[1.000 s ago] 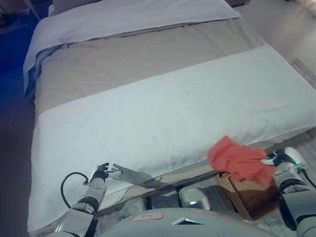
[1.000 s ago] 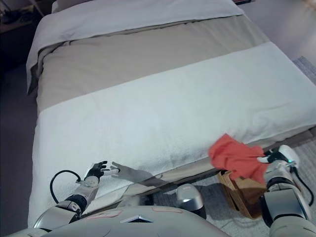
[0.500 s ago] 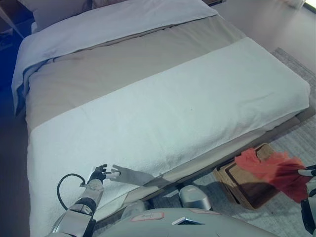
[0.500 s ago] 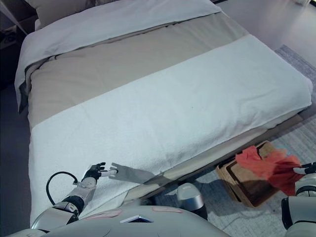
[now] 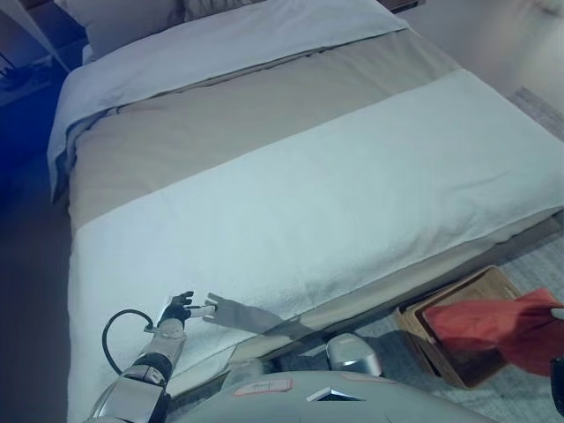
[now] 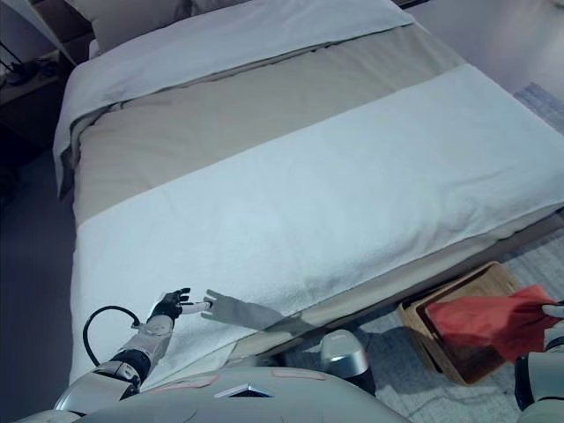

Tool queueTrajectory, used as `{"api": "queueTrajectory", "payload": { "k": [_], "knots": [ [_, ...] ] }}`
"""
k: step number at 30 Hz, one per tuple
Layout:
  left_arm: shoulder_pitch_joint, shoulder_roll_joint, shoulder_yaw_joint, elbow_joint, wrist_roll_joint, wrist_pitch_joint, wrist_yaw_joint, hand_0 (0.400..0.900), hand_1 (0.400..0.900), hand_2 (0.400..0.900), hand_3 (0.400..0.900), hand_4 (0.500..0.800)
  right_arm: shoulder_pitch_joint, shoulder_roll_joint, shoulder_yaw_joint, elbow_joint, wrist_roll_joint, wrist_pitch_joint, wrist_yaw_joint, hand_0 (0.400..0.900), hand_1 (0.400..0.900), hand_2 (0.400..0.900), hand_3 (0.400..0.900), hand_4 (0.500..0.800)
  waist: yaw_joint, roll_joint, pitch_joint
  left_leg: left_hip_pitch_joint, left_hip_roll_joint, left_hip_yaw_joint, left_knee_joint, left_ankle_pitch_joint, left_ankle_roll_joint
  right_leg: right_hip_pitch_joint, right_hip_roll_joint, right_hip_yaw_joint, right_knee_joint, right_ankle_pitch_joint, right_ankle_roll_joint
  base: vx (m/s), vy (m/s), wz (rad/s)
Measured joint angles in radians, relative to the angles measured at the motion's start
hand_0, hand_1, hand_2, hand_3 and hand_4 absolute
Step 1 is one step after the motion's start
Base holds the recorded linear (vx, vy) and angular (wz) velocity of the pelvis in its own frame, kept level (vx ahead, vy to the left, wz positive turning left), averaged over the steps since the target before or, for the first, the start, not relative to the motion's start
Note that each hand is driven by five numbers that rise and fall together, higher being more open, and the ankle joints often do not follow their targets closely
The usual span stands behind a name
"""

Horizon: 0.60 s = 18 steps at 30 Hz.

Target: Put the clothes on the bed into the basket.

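Red cloth (image 6: pixel 486 319) is off the bed now and hanging right over the open basket (image 6: pixel 414 317), which sits on the floor at the foot-side edge of the bed (image 6: pixel 308 203). A second ago that same cloth was draped on the mattress edge, bunched up above the basket's near rim; half a second ago it was already in the air beside the basket, and now it spreads flatter, covering the far part of the basket's dark inside. I cannot tell whether its lower edge touches the basket's inside. The right hand (image 6: pixel 557 311) shows only as a sliver at the right border, right at the cloth's end, and its fingers are cut off by the frame, so whether it grips the cloth cannot be told from here. Earlier its whole wrist was in plain sight; it has slid out toward the edge.

Over on the other side, the left hand (image 6: pixel 179 304) stays low by the near-left part of the mattress, fingers stretched out and relaxed, holding nothing, just as before. The whole view has swung a little between shots, so the bed sits slightly differently in the frame. White blanket (image 5: pixel 352 185) and tan band (image 5: pixel 247 115) lie smooth across the top.
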Motion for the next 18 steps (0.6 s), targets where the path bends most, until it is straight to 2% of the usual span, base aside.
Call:
{"api": "queueTrajectory", "payload": {
  "k": [1,7,15,18],
  "knots": [
    [0.002,0.000,0.000,-0.002,0.000,0.000,-0.001,0.900,0.900,0.900,0.900,0.800,-0.001,-0.010,-0.008,0.000,0.000,0.006,0.000,0.900,0.900,0.900,0.900,0.800,0.001,0.007,0.001,-0.001,0.000,-0.002,0.000,0.000,0.000,0.001,0.000,-0.004,0.000,0.000,0.000,0.01,-0.017,0.14],
    [0.021,-0.003,-0.010,-0.013,-0.007,0.000,-0.014,0.900,0.900,0.900,0.900,0.800,-0.013,-0.061,-0.025,0.002,0.000,0.013,0.003,0.900,0.900,0.900,0.900,0.800,0.000,0.040,0.014,-0.008,-0.001,-0.020,0.000,-0.002,-0.004,0.002,-0.002,-0.021,0.000,0.000,0.000,0.00,-0.022,0.13],
    [0.031,-0.026,-0.015,-0.012,-0.029,0.000,-0.030,0.900,0.900,0.900,0.900,0.800,-0.022,-0.068,-0.023,0.002,0.003,0.012,0.003,0.900,0.900,0.900,0.900,0.800,0.003,0.042,0.016,-0.002,-0.004,-0.046,0.000,-0.002,-0.004,0.021,-0.007,-0.057,-0.001,0.000,0.000,0.01,-0.026,0.09],
    [0.033,-0.030,-0.015,-0.012,-0.029,0.000,-0.030,0.900,0.900,0.900,0.900,0.800,-0.033,-0.058,-0.019,-0.007,0.021,0.006,0.001,0.900,0.900,0.900,0.900,0.800,0.024,0.041,0.017,0.002,-0.004,-0.046,0.000,-0.003,-0.004,0.024,-0.007,-0.058,-0.001,0.000,0.000,0.00,-0.003,0.01]
  ]
}}
